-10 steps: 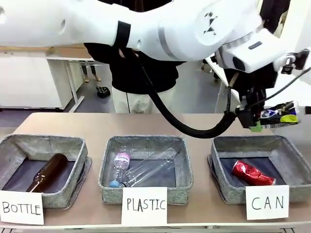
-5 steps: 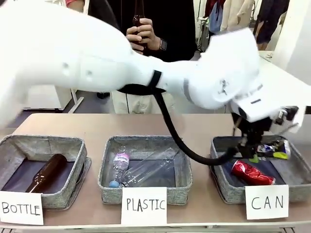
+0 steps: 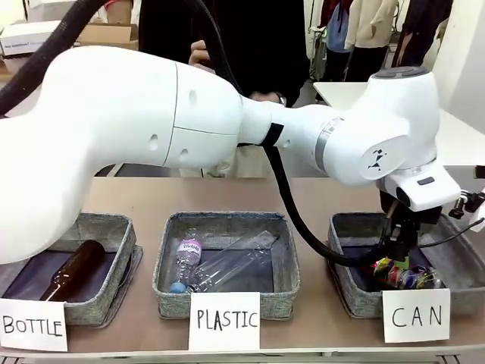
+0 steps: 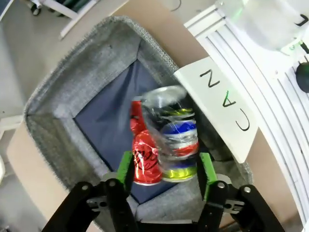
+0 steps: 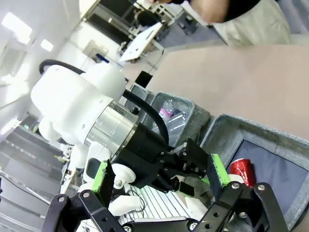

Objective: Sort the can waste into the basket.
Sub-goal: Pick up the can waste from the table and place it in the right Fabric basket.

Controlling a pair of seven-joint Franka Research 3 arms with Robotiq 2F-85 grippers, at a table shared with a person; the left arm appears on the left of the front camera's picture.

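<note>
Two cans, dented red (image 4: 145,157) under printed blue-black (image 4: 174,140), lie in the grey woven CAN basket (image 4: 72,77); the left gripper (image 4: 164,169), jaws parted around them, could snag one lifting, while the right gripper (image 5: 159,179) gapes wide.

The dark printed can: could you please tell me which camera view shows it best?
The left wrist view: the dark printed can sits blurred but central, beside the red can in the CAN basket. The front view catches it partly behind the card. The right wrist view gives no clear sight of it.

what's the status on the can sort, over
Left pincer open over CAN basket, printed can loose between its fingers, atop red can. Right pincer open, empty. Nothing in the way.
</note>
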